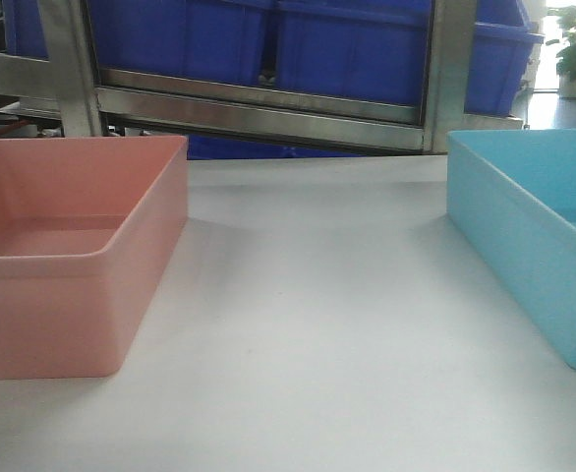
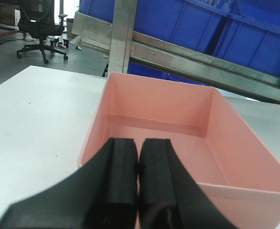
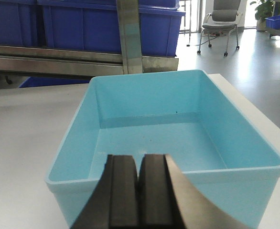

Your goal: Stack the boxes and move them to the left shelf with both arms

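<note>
Left gripper (image 2: 139,191) closed, empty, pink box (image 2: 159,102) at 12 o'clock | right gripper (image 3: 140,195) likewise before blue box (image 3: 149,98) | open both, take near rims squarely.

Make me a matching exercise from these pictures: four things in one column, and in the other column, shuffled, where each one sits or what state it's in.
Column one
1. pink box
2. light blue box
3. dark blue crates
4. left gripper

Column two
A. on the steel rack behind the table
B. shut, holding nothing
C. left side of the table
D. right side of the table

Pairs: 1-C, 2-D, 3-A, 4-B
</note>
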